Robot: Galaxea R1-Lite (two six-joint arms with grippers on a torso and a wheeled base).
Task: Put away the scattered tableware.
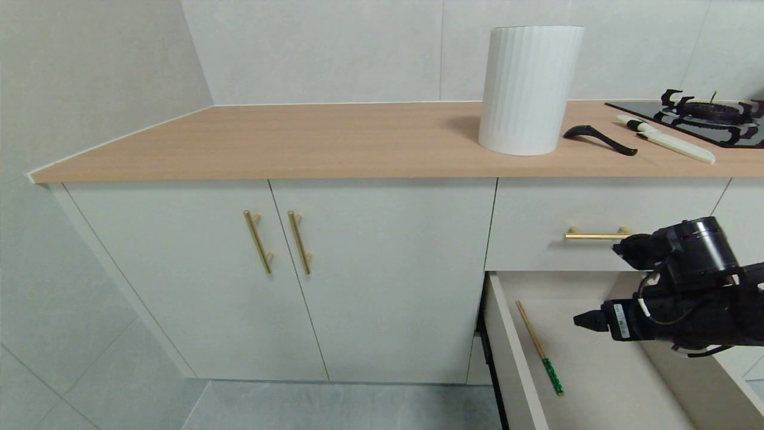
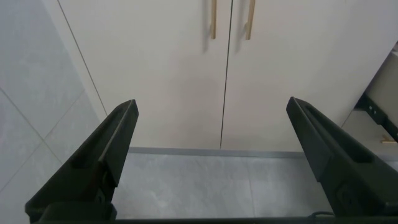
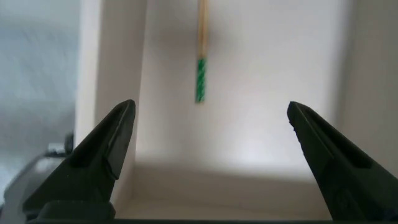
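A pair of wooden chopsticks (image 1: 539, 348) with green ends lies in the open drawer (image 1: 507, 346) at the lower right, close to its left wall. My right gripper (image 1: 600, 283) hovers open above the drawer. In the right wrist view the chopsticks (image 3: 201, 56) lie ahead of the right gripper (image 3: 211, 109), whose fingers hold nothing. On the countertop (image 1: 298, 140) a black spoon (image 1: 600, 138) and a white-handled knife (image 1: 665, 138) lie beside a tall white ribbed holder (image 1: 527, 89). My left gripper (image 2: 211, 106) is open and empty, low in front of the cabinet doors (image 2: 224, 74).
A gas hob (image 1: 710, 116) sits at the counter's far right. Two shut cabinet doors with gold handles (image 1: 258, 241) stand left of the drawer. A shut drawer with a gold handle (image 1: 594, 235) is above the open one. The grey tiled floor (image 2: 199, 186) lies below.
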